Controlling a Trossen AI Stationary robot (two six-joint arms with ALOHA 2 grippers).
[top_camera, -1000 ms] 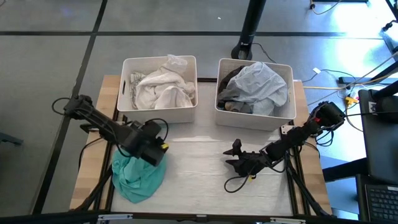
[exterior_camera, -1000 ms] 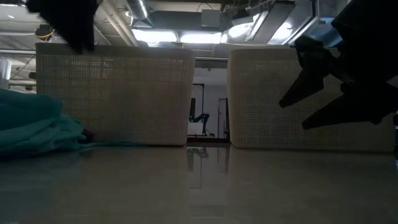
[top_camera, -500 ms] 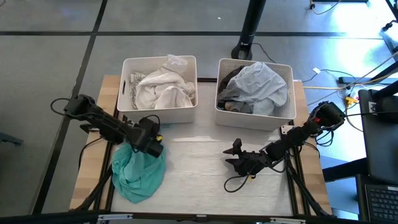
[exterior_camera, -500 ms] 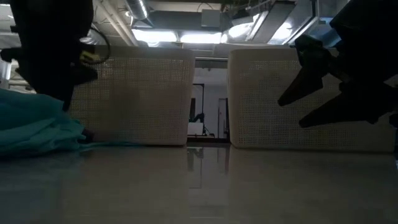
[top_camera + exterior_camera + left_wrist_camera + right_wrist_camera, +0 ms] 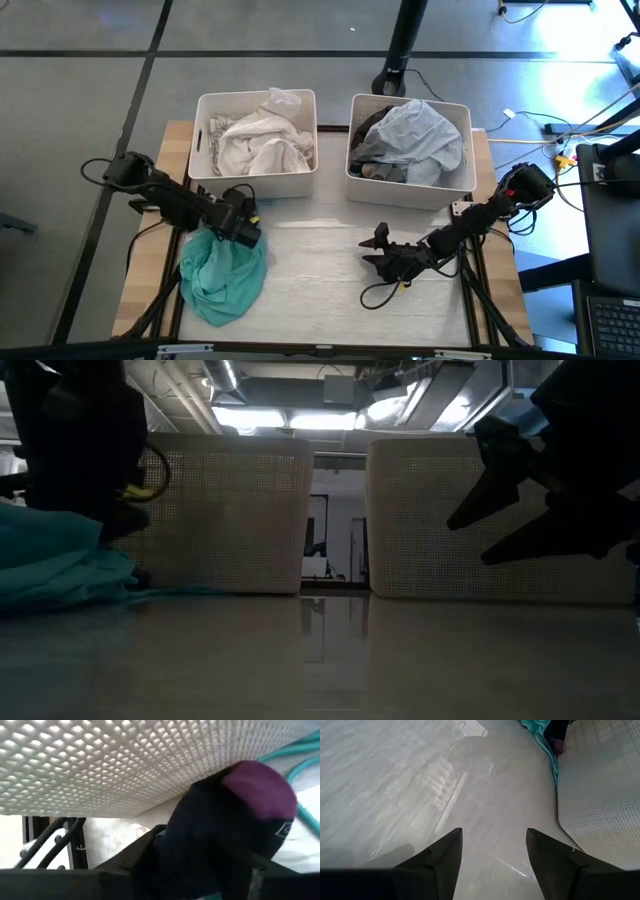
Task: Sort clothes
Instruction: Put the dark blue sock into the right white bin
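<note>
A teal-green garment [image 5: 222,280] lies crumpled on the table's left, in front of the left bin; it also shows in the low view [image 5: 50,565]. My left gripper [image 5: 243,225] is low over the garment's far edge, close to the bin wall. The left wrist view shows a black piece with a purple end [image 5: 240,815] between its open fingers, and teal fabric beside it. The purple end also shows in the right wrist view [image 5: 559,744]. My right gripper [image 5: 378,252] hovers open and empty over the bare table at centre right. My left gripper has its fingers on either side of the black piece with the purple end [image 5: 255,790], coming down from above next to the bin wall. I cannot tell whether the fingers touch it.
Two white bins stand at the far side. The left bin [image 5: 200,140] holds white clothes [image 5: 255,145]. The right bin [image 5: 352,150] holds a pale grey-blue garment [image 5: 420,135] over darker pieces. Bare tabletop [image 5: 310,270] lies between the grippers.
My left gripper has come down and moved a little toward the far edge, to the teal garment's far edge by the left bin. The teal garment and my right gripper have stayed in place.
</note>
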